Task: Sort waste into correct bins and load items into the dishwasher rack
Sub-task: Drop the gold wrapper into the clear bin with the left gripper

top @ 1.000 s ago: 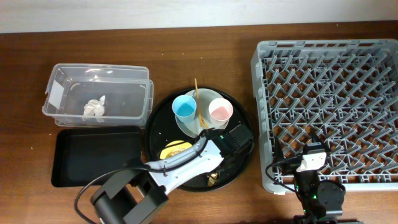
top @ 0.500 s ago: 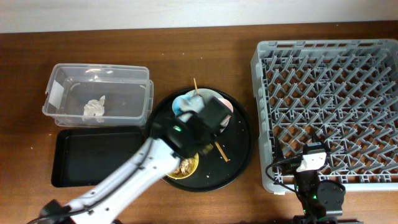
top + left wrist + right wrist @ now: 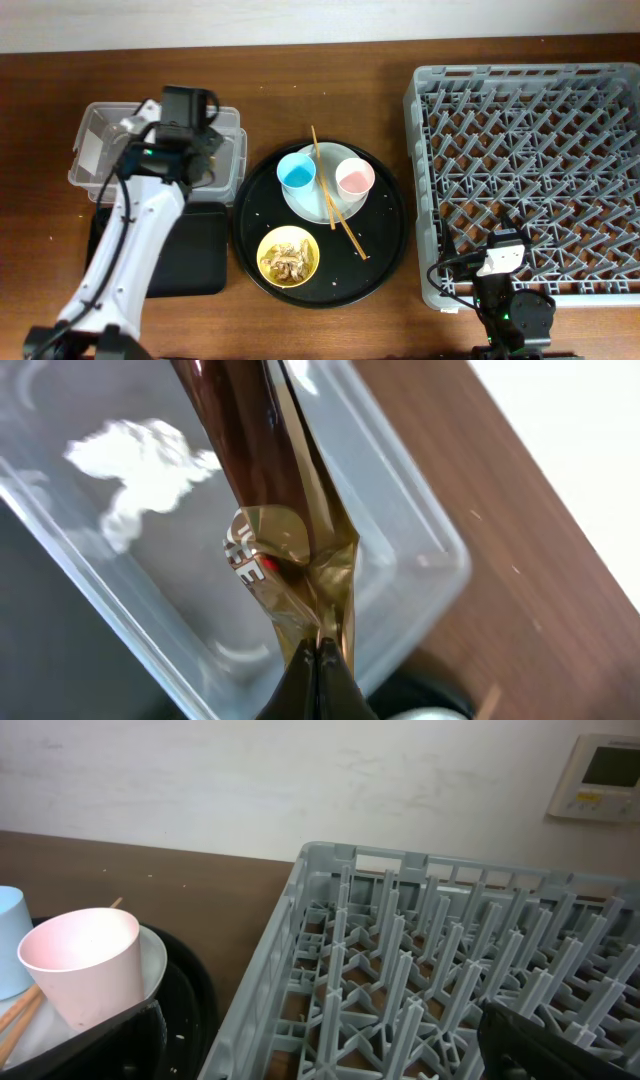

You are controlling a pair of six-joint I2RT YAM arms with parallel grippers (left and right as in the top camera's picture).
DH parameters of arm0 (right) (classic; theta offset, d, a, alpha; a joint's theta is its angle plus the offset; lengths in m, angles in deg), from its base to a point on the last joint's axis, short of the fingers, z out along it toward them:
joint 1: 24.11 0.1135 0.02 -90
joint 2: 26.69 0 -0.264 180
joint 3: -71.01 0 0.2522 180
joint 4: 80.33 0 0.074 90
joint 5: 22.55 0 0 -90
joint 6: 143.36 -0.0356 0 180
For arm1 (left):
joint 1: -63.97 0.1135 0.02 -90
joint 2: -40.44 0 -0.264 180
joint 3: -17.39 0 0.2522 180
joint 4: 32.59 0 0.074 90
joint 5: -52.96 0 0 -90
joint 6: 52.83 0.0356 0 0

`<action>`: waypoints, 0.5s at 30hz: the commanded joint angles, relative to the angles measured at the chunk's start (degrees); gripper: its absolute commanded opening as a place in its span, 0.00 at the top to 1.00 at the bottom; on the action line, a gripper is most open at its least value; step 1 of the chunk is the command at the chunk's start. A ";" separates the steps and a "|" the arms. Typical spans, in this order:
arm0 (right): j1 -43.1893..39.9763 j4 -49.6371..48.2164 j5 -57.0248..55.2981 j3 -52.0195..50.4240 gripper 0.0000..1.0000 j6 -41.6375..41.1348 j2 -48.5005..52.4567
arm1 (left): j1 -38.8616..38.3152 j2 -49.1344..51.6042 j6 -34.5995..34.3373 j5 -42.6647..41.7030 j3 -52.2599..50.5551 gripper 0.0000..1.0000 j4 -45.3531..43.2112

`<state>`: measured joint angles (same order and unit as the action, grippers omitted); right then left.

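A: Found the left tool [image 3: 320, 665] clenched on what?
B: On the foil wrapper [image 3: 300, 575] — pinched at one end, right at the fingertips. Saw it held over the clear tub [image 3: 105, 110] at the far left of the table [image 3: 330, 90]. Couldn't tell whether it touched the tub.
A: Spotted anything inside that tub?
B: Spotted the tissue [image 3: 135, 460], crumpled on the tub floor, apart from the wrapper.
A: And found the black rectangular tray [image 3: 200, 265] where?
B: Just near of the tub, partly covered by the left arm [image 3: 140, 230].
A: Checked the right tool [image 3: 320, 1045]?
B: Found it released — spread wide at the near left corner of the dishwasher rack [image 3: 530, 150], gripping nothing.
A: Located the dishes?
B: All on the round black tray [image 3: 385, 230], between tub and rack. Saw the blue cup [image 3: 297, 172] and pink cup [image 3: 353, 178] upright, side by side on the plate [image 3: 305, 205]. Noted the chopsticks [image 3: 326, 195] laid across the plate between the cups, one end reaching toward the near right. Found the yellow bowl [image 3: 266, 262] just near of the plate, with brownish food scraps [image 3: 288, 258] inside.
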<state>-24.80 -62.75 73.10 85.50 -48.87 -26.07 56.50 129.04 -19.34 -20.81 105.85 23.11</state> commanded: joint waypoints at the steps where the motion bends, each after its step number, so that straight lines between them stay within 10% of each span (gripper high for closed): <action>1: 0.31 0.07 -0.26 -0.42 0.02 -0.46 -0.42 | 2.49 5.03 0.90 -1.79 0.79 0.99 -0.39; 4: 0.31 0.07 -0.26 -0.42 0.02 -0.46 -0.42 | 2.91 8.33 0.90 -1.84 0.79 0.97 -1.36; 9: 0.31 0.07 -0.26 -0.42 0.02 -0.46 -0.42 | 2.93 8.74 0.94 -1.84 0.85 0.36 -2.54; 15: 0.31 0.07 -0.26 -0.42 0.02 -0.46 -0.42 | 2.86 4.57 14.69 -5.57 2.54 0.28 -2.62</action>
<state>-24.82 -62.75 73.08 85.50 -48.87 -26.07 59.08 137.91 -15.95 -22.76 105.92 20.73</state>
